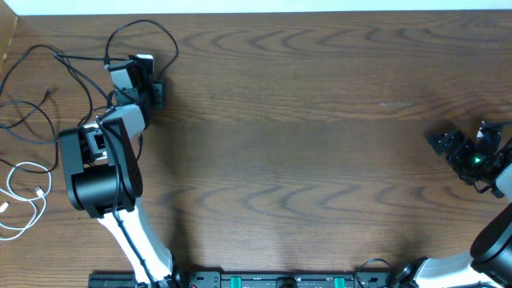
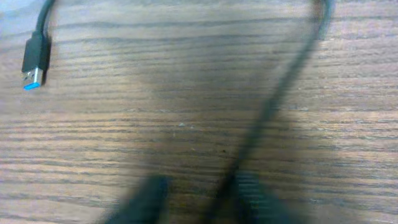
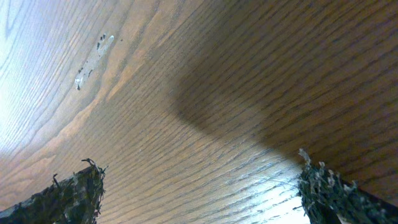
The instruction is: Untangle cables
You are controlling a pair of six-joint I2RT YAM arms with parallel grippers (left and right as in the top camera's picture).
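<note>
Several thin black cables (image 1: 36,104) lie tangled at the table's far left, and one loops past my left gripper (image 1: 142,66). A white cable (image 1: 24,192) is coiled nearer the front left. In the left wrist view a black cable (image 2: 280,93) runs down between my blurred fingers (image 2: 146,199), close to the right one, with bare wood still showing on its left side. My left gripper (image 2: 196,199) has narrowed around it without pinching it. A black plug with a blue tip (image 2: 34,62) lies at the upper left. My right gripper (image 1: 438,142) (image 3: 199,193) hangs open over bare wood at the far right.
The wooden table (image 1: 304,144) stretches between the two arms. My left arm's bulky black body (image 1: 100,172) stands beside the white cable. A small pale scuff (image 3: 93,59) marks the wood ahead of the right gripper.
</note>
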